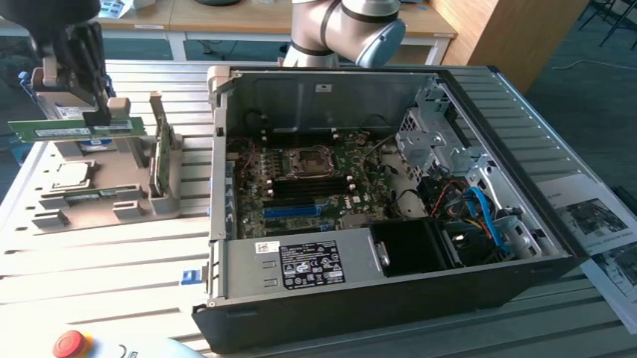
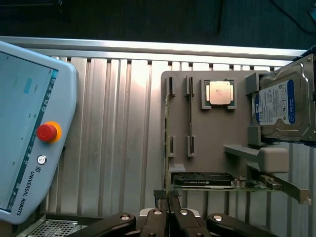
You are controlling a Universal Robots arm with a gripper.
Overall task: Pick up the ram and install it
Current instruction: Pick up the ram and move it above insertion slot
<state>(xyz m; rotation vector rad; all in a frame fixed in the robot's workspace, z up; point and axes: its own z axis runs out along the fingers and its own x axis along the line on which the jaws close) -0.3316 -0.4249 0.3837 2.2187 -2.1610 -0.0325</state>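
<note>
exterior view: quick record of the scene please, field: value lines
pincer: pincer shut on the ram
ram: held level above the holder, at the exterior view's left
holder: grey, on the table, with another stick standing on edge in it
case: case open, motherboard exposed
progress: ram picked up, not yet in the case

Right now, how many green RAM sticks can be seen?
2: the ram gripped by the end effector; another stick upright in the gray holder. More may hide inside the computer case.
</note>
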